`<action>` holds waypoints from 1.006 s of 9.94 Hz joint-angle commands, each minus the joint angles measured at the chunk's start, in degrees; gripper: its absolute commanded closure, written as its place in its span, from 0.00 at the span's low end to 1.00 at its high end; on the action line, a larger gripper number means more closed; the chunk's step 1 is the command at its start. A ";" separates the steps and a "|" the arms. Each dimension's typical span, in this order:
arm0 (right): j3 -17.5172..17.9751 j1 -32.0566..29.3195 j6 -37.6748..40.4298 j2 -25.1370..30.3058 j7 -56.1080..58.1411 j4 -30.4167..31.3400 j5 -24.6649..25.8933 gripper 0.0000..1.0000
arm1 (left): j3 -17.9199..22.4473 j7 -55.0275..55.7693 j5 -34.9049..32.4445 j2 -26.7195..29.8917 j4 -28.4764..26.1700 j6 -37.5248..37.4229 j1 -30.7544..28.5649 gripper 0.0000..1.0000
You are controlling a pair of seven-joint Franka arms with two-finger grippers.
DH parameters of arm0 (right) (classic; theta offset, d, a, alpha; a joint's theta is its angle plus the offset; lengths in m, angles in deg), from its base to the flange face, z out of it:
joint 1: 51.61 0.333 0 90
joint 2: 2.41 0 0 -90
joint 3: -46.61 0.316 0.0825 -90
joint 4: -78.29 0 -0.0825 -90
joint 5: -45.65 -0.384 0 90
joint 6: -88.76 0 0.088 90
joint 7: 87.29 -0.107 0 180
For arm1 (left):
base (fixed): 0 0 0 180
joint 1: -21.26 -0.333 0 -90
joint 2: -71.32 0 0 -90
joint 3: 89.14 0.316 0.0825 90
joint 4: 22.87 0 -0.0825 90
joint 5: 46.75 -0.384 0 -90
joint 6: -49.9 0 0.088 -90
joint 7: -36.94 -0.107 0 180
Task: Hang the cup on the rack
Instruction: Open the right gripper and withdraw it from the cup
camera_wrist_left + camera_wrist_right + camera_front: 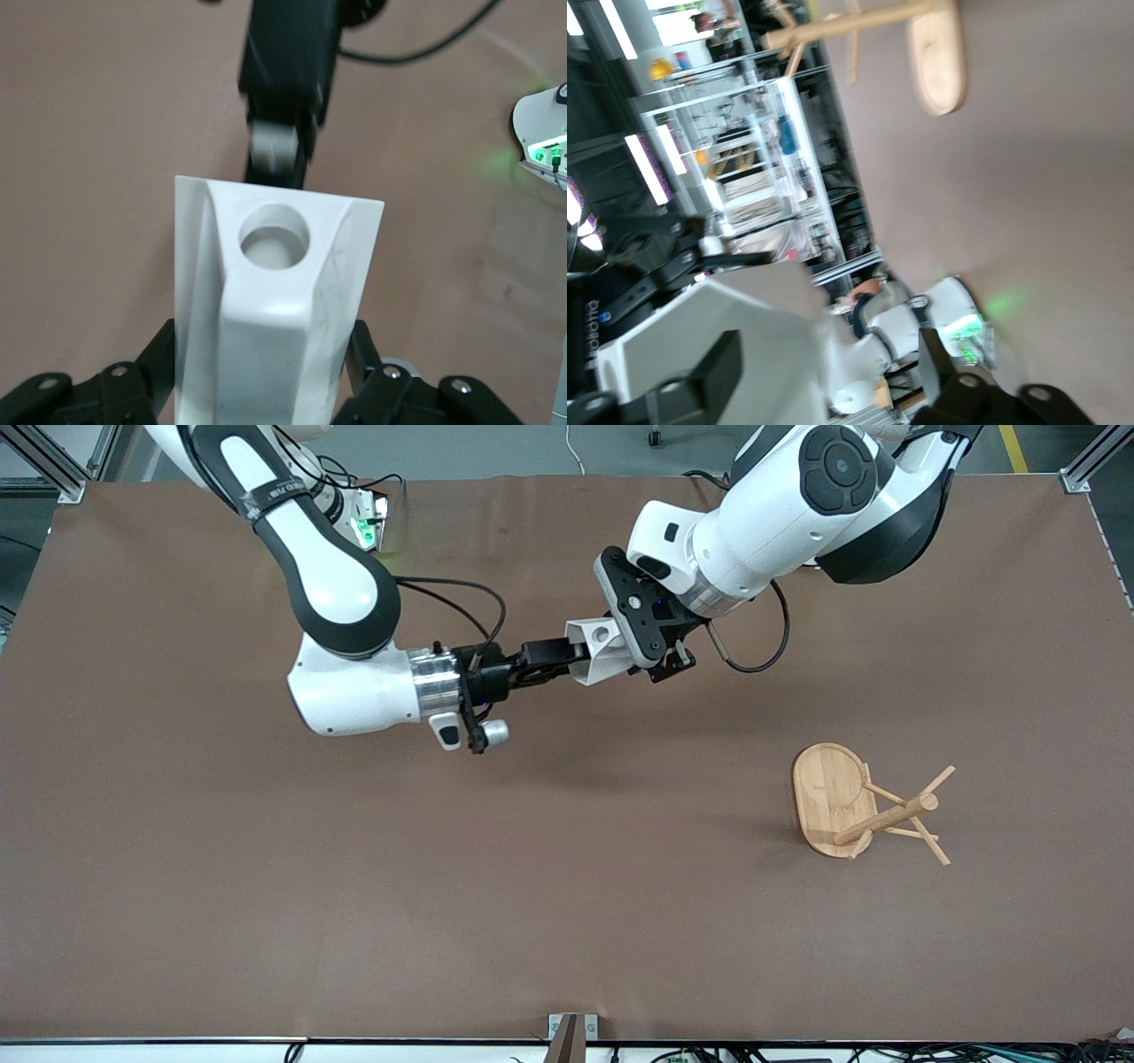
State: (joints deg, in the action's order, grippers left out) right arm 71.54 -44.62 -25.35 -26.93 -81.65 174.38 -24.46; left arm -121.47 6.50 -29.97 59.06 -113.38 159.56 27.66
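Front view: only the left gripper (625, 657) clamps the cup (600, 651), light, rigid, slick-faceted; the handle hole stays free.

Both arms wear glossy white shells with black bands at the joints. The right arm (337, 593), entering from the upper left of the front view, has a rounded white elbow ringed in black, a black strap with pale lettering (too small to read), then a ribbed silver collar and a black wrist module. A thin black cable loops from that wrist, and a small silver-capped camera hangs beneath it. The left arm (797, 505), from the upper right, shows a round black joint cap with moulded recesses, a silver ring, and a flat black mounting plate with screw holes; another black cable curls below it.
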 commanded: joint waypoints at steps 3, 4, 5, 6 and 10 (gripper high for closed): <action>-0.41 -7.94 1.18 4.65 -16.42 0.24 20.58 0.00 | 0.33 1.24 -1.13 -1.00 -1.42 0.55 -0.07 1.00; -2.07 -8.91 3.18 6.05 -19.16 0.24 25.50 0.00 | 0.42 5.78 -3.22 -2.14 -1.08 0.55 -0.07 1.00; -6.18 -8.92 6.33 7.02 -19.18 -0.11 31.64 0.00 | 0.34 11.92 -5.33 -2.76 -0.64 0.55 0.01 1.00; -10.22 -8.92 10.63 7.56 -18.58 -0.72 37.61 0.00 | 0.34 17.29 -5.61 -2.85 -0.46 0.64 -0.07 1.00; -22.46 -9.10 15.85 10.00 -13.42 -3.01 61.68 0.00 | 2.27 33.83 -10.61 -2.94 -0.20 1.25 -0.07 0.99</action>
State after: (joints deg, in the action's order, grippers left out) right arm 50.39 -54.11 -10.79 -19.77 -96.88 171.92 30.40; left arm -119.44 35.65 -37.84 57.23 -113.20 160.15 27.31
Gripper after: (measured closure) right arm 0.000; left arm 0.220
